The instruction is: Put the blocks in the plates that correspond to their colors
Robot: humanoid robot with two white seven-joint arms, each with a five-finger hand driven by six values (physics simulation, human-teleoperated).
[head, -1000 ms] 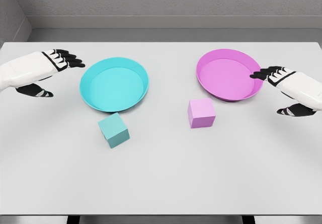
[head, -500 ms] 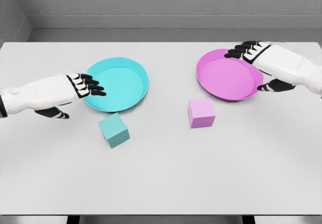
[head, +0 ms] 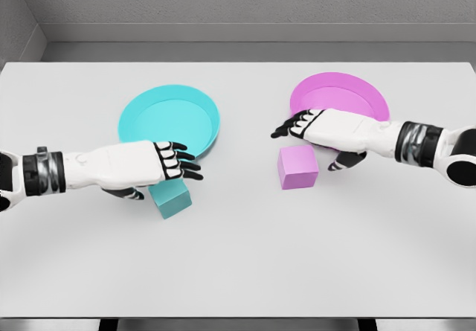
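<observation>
1. In the head view, a cyan plate [head: 169,120] and a pink plate [head: 341,102] are seen on the white table [head: 238,256]; nothing is held in either of them.
2. The cyan block [head: 173,199] is placed on the table just in front of the cyan plate, and it is partly covered by the left hand [head: 152,166], whose fingers are stretched out and grasp nothing.
3. The pink block [head: 297,166] is placed on the table just below the pink plate. The right hand [head: 327,130] is seen over the plate's front rim, just above the block, fingers extended, nothing gripped.
</observation>
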